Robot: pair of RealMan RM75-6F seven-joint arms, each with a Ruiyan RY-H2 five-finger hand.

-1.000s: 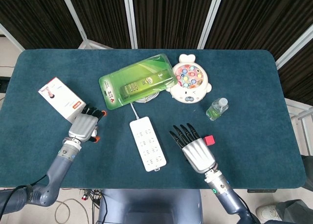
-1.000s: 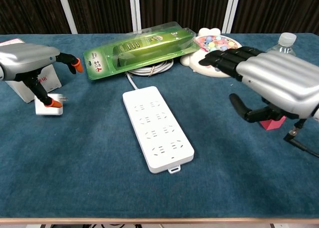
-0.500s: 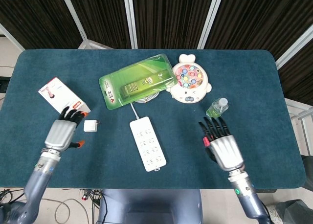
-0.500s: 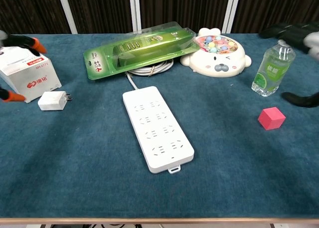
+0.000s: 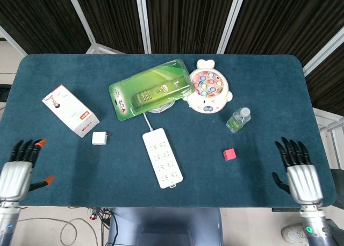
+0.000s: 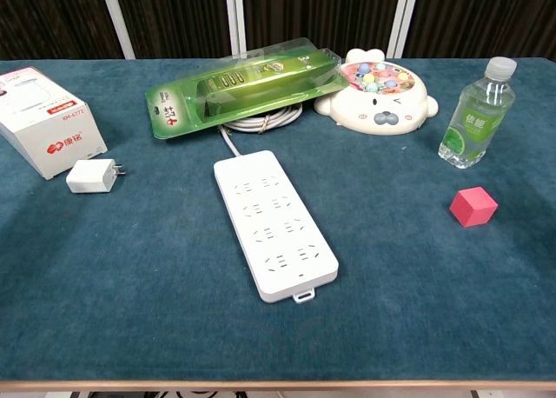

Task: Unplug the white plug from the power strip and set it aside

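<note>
Boxy white plug point(image 6: 91, 176) lies on napped cloth, off the slab-shaped power strip point(image 6: 274, 222).

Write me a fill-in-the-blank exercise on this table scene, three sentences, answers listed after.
1. The small white plug lies on the blue table cloth, beside the white and ____ cardboard box.
2. No plug sits in the long white power strip; all its sockets are ____.
3. The clear plastic bottle with the green label stands ____, behind the pink cube.

Missing words: red; empty; upright
</note>
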